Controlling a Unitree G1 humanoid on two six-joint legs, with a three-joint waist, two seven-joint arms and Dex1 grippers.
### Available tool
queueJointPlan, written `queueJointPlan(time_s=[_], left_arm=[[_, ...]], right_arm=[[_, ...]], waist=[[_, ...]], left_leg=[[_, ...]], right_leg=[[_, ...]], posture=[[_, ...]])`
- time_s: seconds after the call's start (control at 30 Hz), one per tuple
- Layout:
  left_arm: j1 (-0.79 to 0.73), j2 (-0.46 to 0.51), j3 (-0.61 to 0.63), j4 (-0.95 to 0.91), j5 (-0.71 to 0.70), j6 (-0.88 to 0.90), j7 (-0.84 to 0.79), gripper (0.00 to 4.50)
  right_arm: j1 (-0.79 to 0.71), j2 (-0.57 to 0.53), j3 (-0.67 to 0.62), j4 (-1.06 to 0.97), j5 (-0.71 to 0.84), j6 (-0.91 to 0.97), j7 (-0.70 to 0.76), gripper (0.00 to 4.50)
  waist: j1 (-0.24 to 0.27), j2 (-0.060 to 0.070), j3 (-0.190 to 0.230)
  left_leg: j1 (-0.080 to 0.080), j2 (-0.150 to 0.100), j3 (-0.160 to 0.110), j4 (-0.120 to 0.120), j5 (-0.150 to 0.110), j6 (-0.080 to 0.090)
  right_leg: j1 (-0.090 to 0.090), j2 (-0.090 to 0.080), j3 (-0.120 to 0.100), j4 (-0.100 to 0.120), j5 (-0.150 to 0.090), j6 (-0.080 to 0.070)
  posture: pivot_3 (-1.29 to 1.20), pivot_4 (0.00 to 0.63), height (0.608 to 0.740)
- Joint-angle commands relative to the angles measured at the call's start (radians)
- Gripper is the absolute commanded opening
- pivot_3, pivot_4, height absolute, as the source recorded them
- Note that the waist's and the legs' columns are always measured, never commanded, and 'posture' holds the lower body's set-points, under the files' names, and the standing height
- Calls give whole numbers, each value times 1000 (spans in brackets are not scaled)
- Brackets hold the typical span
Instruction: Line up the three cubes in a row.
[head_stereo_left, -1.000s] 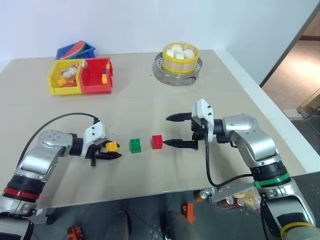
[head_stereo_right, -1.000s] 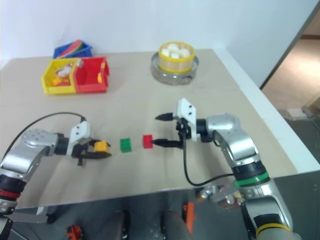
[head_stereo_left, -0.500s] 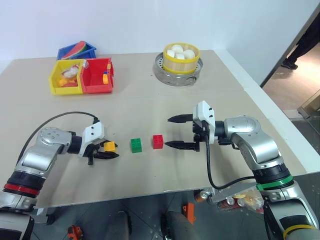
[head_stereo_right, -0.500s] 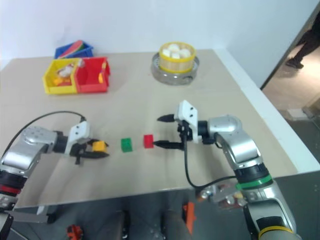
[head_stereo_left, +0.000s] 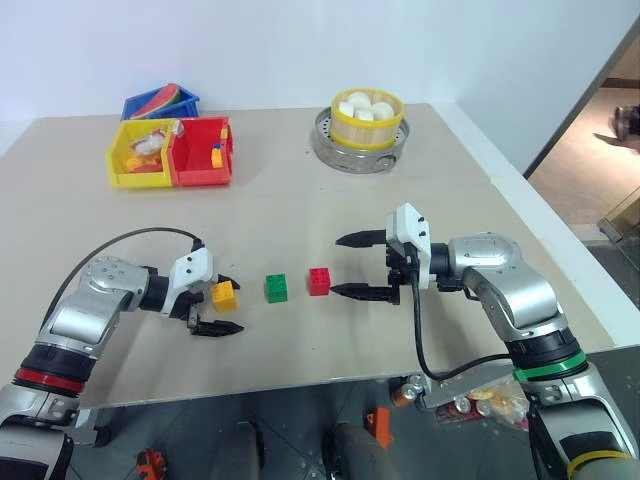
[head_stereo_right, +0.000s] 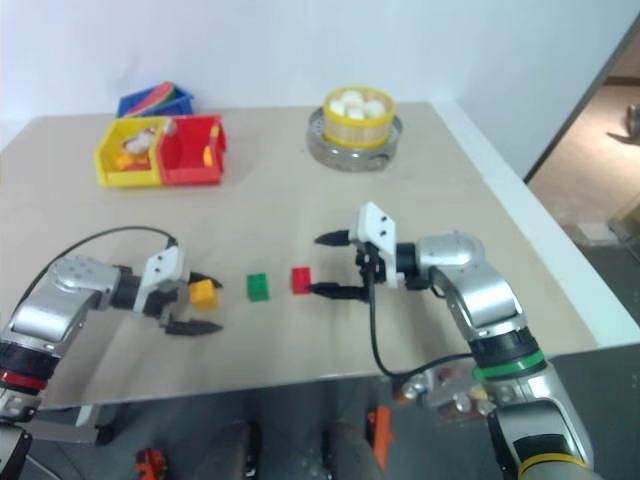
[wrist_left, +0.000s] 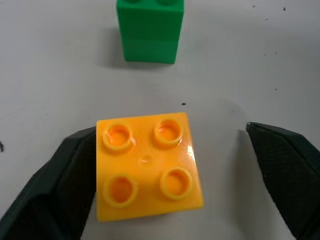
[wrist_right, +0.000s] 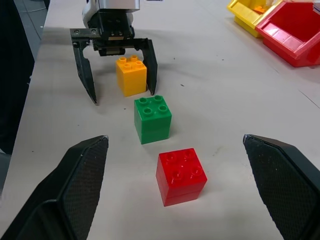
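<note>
three studded cubes stand on the beige table (head_stereo_left: 300, 200) in a row running from the robot's left to its right: the yellow-orange cube (head_stereo_left: 224, 294), the green cube (head_stereo_left: 276, 288) and the red cube (head_stereo_left: 319, 281). all three rest studs up on the table surface, with small gaps between neighbours; the green cube is between the other two and touches neither.

the left gripper (head_stereo_left: 218, 303) lies low over the table at the left end of the row, pointing toward the robot's right. its fingers are spread, one on either side of the yellow-orange cube; in the left wrist view one finger (wrist_left: 55, 190) sits against the cube's side while the other stands clear of it, with bare table between. the cube rests on the table and is not pinched.

the right gripper (head_stereo_left: 348, 265) is at the right end of the row, pointing toward the robot's left. its fingers are spread wide and hold nothing; the lower finger's tip lies just beside the red cube, apart from it.

at the far side of the table stand a yellow bin (head_stereo_left: 122, 175), a red bin (head_stereo_left: 197, 172) beside it, and a blue bin (head_stereo_left: 135, 106) behind them, each holding small items. to their right a metal steamer tray (head_stereo_left: 330, 145) carries a yellow basket (head_stereo_left: 365, 126) of white round pieces.
</note>
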Motion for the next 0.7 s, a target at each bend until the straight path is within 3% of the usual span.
queueJointPlan(time_s=[0.03,0.27,0.37,0.53,0.7], left_arm=[[-4,48,73,-105,-50,50,1,4479],[-30,114,253,-194,-188,258,89,4479],[-22,106,324,-157,-171,228,176,4479],[37,-2,421,-155,-131,155,414,4479],[123,-76,455,-194,-125,123,533,4479]], right_arm=[[-29,3,-25,-15,8,-12,6,4500],[-56,20,-76,-9,53,28,-35,4500],[-64,47,-103,25,34,-4,-92,4500],[-67,81,-110,128,-34,-101,-162,4500],[-61,91,-115,173,-55,-144,-184,4500]], waist=[[0,0,0],[-1,-1,0],[-3,-1,0],[-2,-1,0],[-2,-2,0]], left_leg=[[0,0,0,0,0,0],[-1,0,1,-3,0,0],[-1,0,1,-5,0,0],[-1,0,1,-4,0,0],[-2,-1,2,-4,0,0]], right_leg=[[0,0,0,0,0,0],[-3,0,1,0,2,4],[-4,1,1,0,1,4],[-3,0,1,0,2,4],[-4,0,2,0,2,5]], posture=[[0,150,740],[0,150,740],[0,150,740],[0,150,740],[0,150,740]])
